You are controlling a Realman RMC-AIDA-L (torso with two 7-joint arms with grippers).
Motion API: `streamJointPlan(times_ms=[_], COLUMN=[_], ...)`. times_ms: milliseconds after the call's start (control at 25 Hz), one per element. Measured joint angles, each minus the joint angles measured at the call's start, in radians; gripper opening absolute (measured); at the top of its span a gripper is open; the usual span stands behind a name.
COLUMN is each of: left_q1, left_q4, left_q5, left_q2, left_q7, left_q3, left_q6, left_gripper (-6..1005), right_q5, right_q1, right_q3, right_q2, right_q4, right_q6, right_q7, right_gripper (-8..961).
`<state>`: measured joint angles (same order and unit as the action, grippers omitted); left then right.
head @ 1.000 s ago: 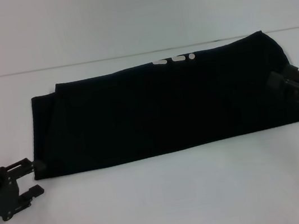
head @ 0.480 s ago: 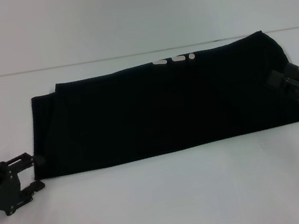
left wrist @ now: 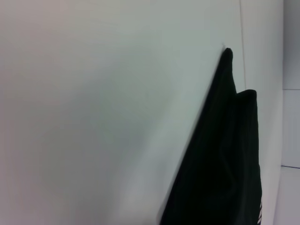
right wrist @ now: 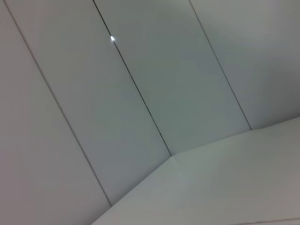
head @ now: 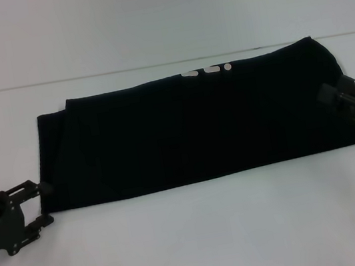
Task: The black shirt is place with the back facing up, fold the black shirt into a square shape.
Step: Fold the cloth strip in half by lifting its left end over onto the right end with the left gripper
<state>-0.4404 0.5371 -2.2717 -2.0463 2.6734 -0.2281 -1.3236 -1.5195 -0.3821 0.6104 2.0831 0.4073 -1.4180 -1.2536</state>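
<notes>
The black shirt [head: 197, 126] lies as a long folded band across the white counter [head: 201, 237], a few white marks at its far edge. The left tool [head: 42, 203] sits at the band's near-left corner, apparently open around it. The right tool [head: 331, 95] hovers over the right end; its grip cannot be told. The end-to-end fold seems in hand: next, close, lift and carry across.

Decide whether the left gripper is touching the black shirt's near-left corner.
Touching. In the head view, the left gripper straddles the near-left corner of the black shirt: one finger meets the cloth's edge and no table shows between them.
</notes>
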Motion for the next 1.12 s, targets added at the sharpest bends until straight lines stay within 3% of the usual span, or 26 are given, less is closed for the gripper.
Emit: streamJointPlan(times_ms=[280,920,1120], left_q1=[-0.005,-0.14,-0.144], left_q4=[-0.024,-0.101,-0.088], left_q5=[-0.004,-0.009,0.001], left_q2=[0.0,-0.011,-0.014], left_q7=[0.013,0.012,-0.007], left_q3=[-0.006,-0.047,-0.047], left_q6=[0.024,0.146,0.139], left_gripper=[674,668,653], right_q5=[0.003,0.001,0.002], right_q1=[-0.002,-0.007,-0.008], right_q3=[-0.001,0.0,0.0], right_q2=[0.0,0.0,0.0], right_q4=[-0.001,-0.007,-0.005], right_q6=[0.0,0.019,0.014], right_q7=[0.0,-0.004,-0.008], right_gripper=[730,728,728])
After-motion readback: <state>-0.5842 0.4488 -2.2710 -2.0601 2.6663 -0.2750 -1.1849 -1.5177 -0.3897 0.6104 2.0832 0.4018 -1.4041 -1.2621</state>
